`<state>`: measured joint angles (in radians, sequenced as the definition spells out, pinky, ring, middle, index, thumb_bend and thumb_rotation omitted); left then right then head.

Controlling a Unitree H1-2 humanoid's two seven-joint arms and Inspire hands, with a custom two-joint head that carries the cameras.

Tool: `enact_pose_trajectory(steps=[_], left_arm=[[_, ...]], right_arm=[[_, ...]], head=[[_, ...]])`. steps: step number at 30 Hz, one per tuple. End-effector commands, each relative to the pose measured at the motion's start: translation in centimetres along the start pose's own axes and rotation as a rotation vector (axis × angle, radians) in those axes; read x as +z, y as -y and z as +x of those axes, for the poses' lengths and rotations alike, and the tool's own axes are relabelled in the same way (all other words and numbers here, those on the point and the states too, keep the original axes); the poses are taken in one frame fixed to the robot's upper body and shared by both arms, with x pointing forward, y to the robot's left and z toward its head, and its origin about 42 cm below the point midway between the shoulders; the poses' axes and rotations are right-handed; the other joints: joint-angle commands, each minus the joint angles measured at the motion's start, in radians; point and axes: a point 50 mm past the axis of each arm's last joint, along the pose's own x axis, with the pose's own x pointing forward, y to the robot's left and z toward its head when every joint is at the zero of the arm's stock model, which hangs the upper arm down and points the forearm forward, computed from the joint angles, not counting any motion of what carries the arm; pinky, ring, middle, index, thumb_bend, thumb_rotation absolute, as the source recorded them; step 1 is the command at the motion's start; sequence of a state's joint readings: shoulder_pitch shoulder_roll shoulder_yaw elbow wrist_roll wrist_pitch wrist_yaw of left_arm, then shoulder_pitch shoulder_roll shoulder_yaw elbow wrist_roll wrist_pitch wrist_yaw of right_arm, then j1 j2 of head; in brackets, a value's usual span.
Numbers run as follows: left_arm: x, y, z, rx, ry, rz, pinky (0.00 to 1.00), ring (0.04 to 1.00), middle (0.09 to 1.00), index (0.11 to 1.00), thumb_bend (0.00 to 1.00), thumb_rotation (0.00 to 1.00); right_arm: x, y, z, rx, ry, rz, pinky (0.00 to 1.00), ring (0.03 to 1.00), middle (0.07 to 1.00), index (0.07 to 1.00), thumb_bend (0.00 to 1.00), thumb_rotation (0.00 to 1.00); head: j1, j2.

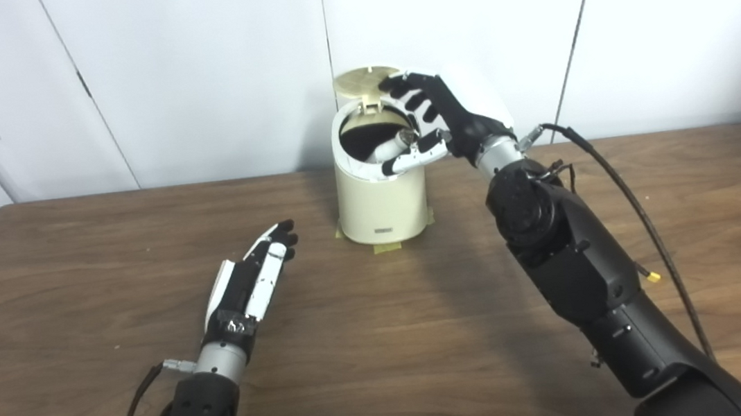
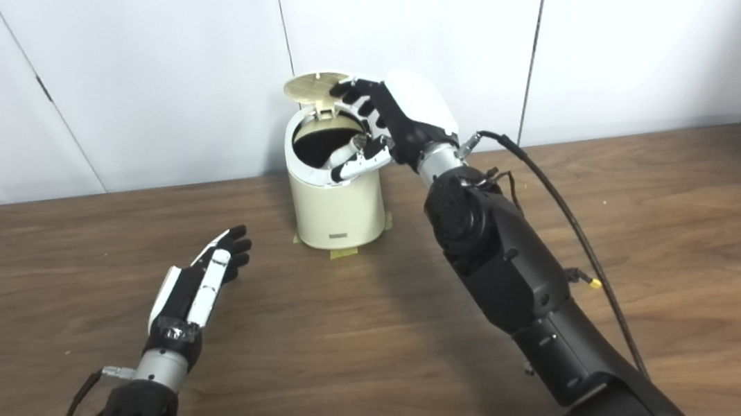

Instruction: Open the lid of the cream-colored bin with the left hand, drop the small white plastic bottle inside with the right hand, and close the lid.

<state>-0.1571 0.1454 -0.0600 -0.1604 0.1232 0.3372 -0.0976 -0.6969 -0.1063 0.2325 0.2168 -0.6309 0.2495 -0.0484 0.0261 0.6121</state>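
Lid (image 1: 367, 83) of cream-colored bin (image 1: 381, 210) stands upright on its rear hinge, so the dark mouth is clear for a drop from above. Bin sits at the far middle of the desk (image 1: 386, 346), with tape tabs (image 1: 385, 248) at its base, presumably to keep it from sliding when the lid is worked.

Right hand (image 1: 434, 124) is raised over the front-right rim of the bin, palm turned toward the opening. Its upper fingers (image 1: 410, 95) are spread and reach up near the edge of the raised lid; touching or just short of it, cannot tell. Lower fingers curl in over the rim. A small pale cylinder at the mouth, just under those fingers, looks like the small white plastic bottle (image 1: 393, 144); it appears partly inside the opening. Whether it is gripped or already released cannot be judged, as the pale fingers and the bottle blend together.

Left hand (image 1: 256, 273) lies low over the desk, well short of the bin and to its left, fingers extended nearly straight and close together, holding nothing. It is apart from the lid, which stays up on its own hinge.

Judgement: the drop is in hand; closing the lid is not yet done. Risk: the bottle catching on the rim.
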Motion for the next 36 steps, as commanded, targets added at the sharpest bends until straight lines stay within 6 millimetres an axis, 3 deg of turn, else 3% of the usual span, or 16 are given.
enact_pose_trajectory(steps=[1, 4, 17, 24, 28, 30, 33, 36], left_arm=[[1.9, -0.6, 0.5, 0.008, 0.081, 0.014, 0.92, 0.882, 0.885, 0.935, 0.51, 1.0], [1.9, -0.6, 0.5, 0.008, 0.079, 0.011, 0.91, 0.881, 0.882, 0.932, 0.5, 0.99], [1.9, -0.3, 0.6, -0.002, 0.076, -0.009, 0.91, 0.882, 0.884, 0.94, 0.5, 0.97], [2.0, -0.6, 0.8, 0.004, 0.077, -0.005, 0.91, 0.88, 0.879, 0.935, 0.48, 0.99], [2.6, -1.1, 1.1, 0.009, 0.093, 0.002, 0.91, 0.877, 0.882, 0.93, 0.47, 0.99], [2.9, -1.3, 1.4, 0.011, 0.103, 0.014, 0.92, 0.869, 0.878, 0.931, 0.46, 1.0], [3.4, -1.7, 1.7, 0.013, 0.105, 0.021, 0.94, 0.872, 0.878, 0.941, 0.45, 1.0], [4.1, -2.0, 2.2, 0.013, 0.106, 0.03, 0.97, 0.887, 0.893, 0.951, 0.47, 1.0]], right_arm=[[2.0, 1.6, 0.8, -0.103, 0.092, 0.049, 0.44, 0.508, 0.507, 0.508, 0.56, 0.01], [1.8, 1.6, 0.6, -0.137, 0.101, 0.062, 0.4, 0.432, 0.506, 0.493, 0.52, 0.0], [0.5, 2.4, -0.8, -0.185, 0.08, 0.092, 0.39, 0.425, 0.501, 0.493, 0.52, 0.0], [-2.0, 2.3, -3.5, -0.206, 0.017, 0.13, 0.4, 0.417, 0.486, 0.537, 0.52, 0.0], [-4.0, 1.6, -6.6, -0.19, -0.067, 0.176, 0.42, 0.42, 0.489, 0.546, 0.51, 0.0], [-4.5, 1.4, -7.8, -0.184, -0.101, 0.241, 0.45, 0.531, 0.482, 0.521, 0.52, 0.01], [-5.0, 1.4, -9.2, -0.178, -0.166, 0.384, 0.51, 0.608, 0.497, 0.498, 0.52, 0.01], [-5.3, 1.4, -10.8, -0.159, -0.228, 0.515, 0.58, 0.67, 0.68, 0.499, 0.5, 0.15]], head=[[0.0, 0.001], [-0.003, 0.002], [-0.014, 0.001], [-0.015, -0.002], [-0.011, -0.005], [-0.011, -0.005], [-0.013, -0.009], [-0.014, -0.011]])
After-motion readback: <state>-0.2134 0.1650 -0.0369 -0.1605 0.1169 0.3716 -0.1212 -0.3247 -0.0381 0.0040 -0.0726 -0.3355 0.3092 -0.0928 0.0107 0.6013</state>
